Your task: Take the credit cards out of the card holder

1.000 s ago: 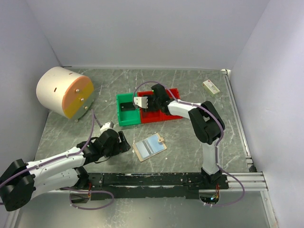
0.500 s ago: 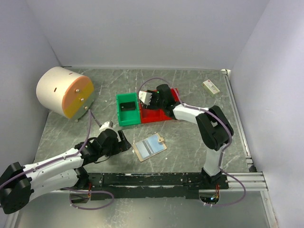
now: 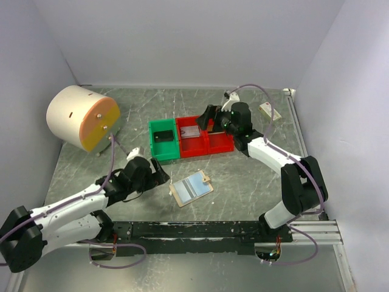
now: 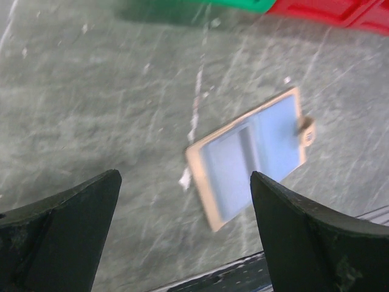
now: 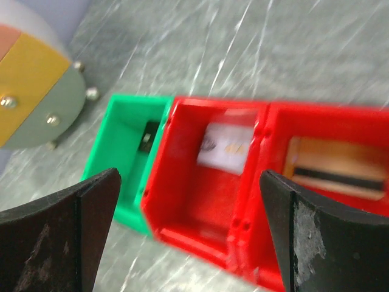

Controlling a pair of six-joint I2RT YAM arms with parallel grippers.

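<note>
The tan card holder (image 3: 191, 188) lies open and flat on the table, its pale blue pockets up; the left wrist view shows it (image 4: 252, 155) just ahead, with its tab (image 4: 307, 131) at the right. My left gripper (image 3: 161, 177) (image 4: 188, 243) is open, just left of the holder and not touching it. A silver-grey credit card (image 3: 190, 131) (image 5: 226, 148) lies in the left red bin (image 3: 193, 148). A dark card (image 3: 163, 136) (image 5: 149, 135) is in the green bin (image 3: 154, 141), and a gold card (image 5: 337, 167) is in the right red bin (image 5: 285, 121). My right gripper (image 3: 206, 114) (image 5: 188, 237) hangs open and empty above the red bins.
A large cream cylinder with an orange and yellow face (image 3: 82, 117) lies at the back left. A small white-and-green box (image 3: 270, 111) sits at the back right corner. The black rail (image 3: 200, 231) runs along the near edge.
My right gripper opened and let the silver-grey card drop into the left red bin, then drew back to the right. My left gripper rose slightly.
</note>
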